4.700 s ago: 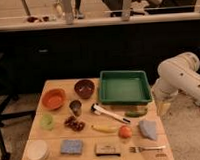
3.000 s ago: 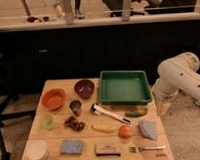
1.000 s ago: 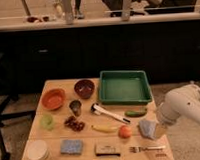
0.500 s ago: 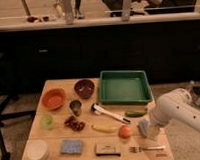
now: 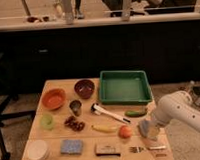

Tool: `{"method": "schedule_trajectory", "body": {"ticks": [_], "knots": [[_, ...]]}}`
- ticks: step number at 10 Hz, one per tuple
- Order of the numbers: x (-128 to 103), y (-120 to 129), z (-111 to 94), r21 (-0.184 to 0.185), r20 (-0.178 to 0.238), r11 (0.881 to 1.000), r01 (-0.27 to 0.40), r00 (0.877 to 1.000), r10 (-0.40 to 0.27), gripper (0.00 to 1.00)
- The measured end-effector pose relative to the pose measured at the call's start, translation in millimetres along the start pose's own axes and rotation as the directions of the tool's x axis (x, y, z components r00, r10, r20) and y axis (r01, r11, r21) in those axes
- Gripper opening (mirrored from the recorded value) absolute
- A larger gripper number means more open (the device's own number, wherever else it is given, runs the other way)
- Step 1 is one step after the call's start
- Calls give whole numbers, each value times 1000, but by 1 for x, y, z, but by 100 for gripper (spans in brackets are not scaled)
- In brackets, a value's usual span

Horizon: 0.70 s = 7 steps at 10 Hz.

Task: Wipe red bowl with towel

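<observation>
An orange-red bowl (image 5: 53, 98) sits at the table's left, and a darker red-brown bowl (image 5: 84, 88) stands just right of it. The grey-blue towel (image 5: 144, 128) lies near the right front edge of the table. My white arm reaches in from the right, and the gripper (image 5: 151, 125) is low over the towel, right at its right side. The arm hides part of the towel. The gripper is far from both bowls.
A green tray (image 5: 125, 87) stands at the back right. A metal cup (image 5: 75, 106), white-handled brush (image 5: 109, 113), green vegetable (image 5: 135, 113), banana (image 5: 104, 128), orange fruit (image 5: 125, 132), grapes (image 5: 74, 123), green cup (image 5: 47, 121), white bowl (image 5: 37, 150), blue sponge (image 5: 71, 146) and fork (image 5: 146, 149) lie about.
My arm has swung down and to the left from beside the table's right edge. The gripper now sits over the towel. The objects on the table have not moved.
</observation>
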Motion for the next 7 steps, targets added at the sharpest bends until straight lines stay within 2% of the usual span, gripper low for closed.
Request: {"method": "schedule_trajectory", "body": {"ticks": [7], "knots": [[4, -2, 23, -29, -16, 1000, -8, 1000, 7, 80]]}}
